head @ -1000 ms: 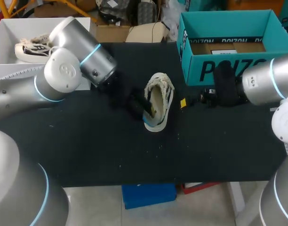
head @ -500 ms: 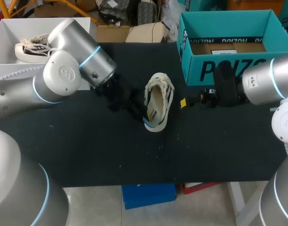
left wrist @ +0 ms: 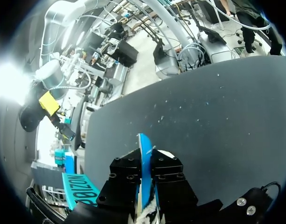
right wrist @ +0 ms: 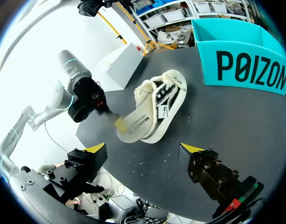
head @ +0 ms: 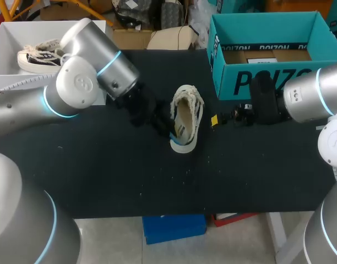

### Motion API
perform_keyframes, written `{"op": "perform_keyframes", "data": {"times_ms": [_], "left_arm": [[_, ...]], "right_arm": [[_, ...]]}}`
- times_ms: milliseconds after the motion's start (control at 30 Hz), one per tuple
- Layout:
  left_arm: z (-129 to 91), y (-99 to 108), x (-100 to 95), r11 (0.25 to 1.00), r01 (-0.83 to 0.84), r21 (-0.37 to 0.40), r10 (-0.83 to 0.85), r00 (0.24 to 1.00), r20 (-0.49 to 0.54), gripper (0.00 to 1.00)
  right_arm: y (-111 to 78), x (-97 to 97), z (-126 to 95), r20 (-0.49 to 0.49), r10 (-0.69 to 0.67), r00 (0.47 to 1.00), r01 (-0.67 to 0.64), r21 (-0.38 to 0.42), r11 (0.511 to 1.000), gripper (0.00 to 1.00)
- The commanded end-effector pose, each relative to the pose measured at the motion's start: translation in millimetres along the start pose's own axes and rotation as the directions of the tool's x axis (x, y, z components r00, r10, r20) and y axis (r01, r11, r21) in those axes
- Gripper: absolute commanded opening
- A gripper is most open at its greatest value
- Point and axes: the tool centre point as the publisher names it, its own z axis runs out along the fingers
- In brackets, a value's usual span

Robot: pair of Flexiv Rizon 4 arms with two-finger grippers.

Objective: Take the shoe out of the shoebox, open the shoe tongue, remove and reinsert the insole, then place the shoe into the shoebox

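The cream shoe [head: 186,118] lies on its sole on the black table [head: 130,181], out of the teal shoebox [head: 267,82], which stands open near the shoe's toe side. The left gripper [head: 166,129] sits at the shoe's heel, its fingers closed on a thin blue-edged slab [left wrist: 143,144] that is probably the insole, part of it sticking out of the heel. The right gripper [right wrist: 143,148] hovers just beside the shoe, between it and the shoebox, its yellow-tipped fingers [right wrist: 96,148] spread wide and holding nothing.
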Motion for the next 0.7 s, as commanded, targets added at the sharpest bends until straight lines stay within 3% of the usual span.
{"op": "perform_keyframes", "data": {"times_ms": [33, 333, 700], "left_arm": [[3.4, 12.9, -2.0, 1.0, 0.005, 0.002, -0.005, 1.0, -0.005, 0.0], [-0.8, 8.5, -7.9, 1.0, 0.002, -0.009, -0.002, 1.0, -0.007, 0.0], [6.8, -27.3, -11.3, 0.995, 0.081, -0.059, -0.082, 0.997, -0.006, 0.0]], "right_arm": [[0.4, 0.7, 0.5, 0.002, 0.001, 1.0, -0.001, 0.001, 1.0, 1.0], [0.4, 0.7, 0.5, 0.002, 0.001, 1.0, -0.001, 0.001, 1.0, 1.0], [0.4, 0.7, 0.5, 0.002, 0.001, 1.0, -0.001, 0.001, 1.0, 1.0]]}}
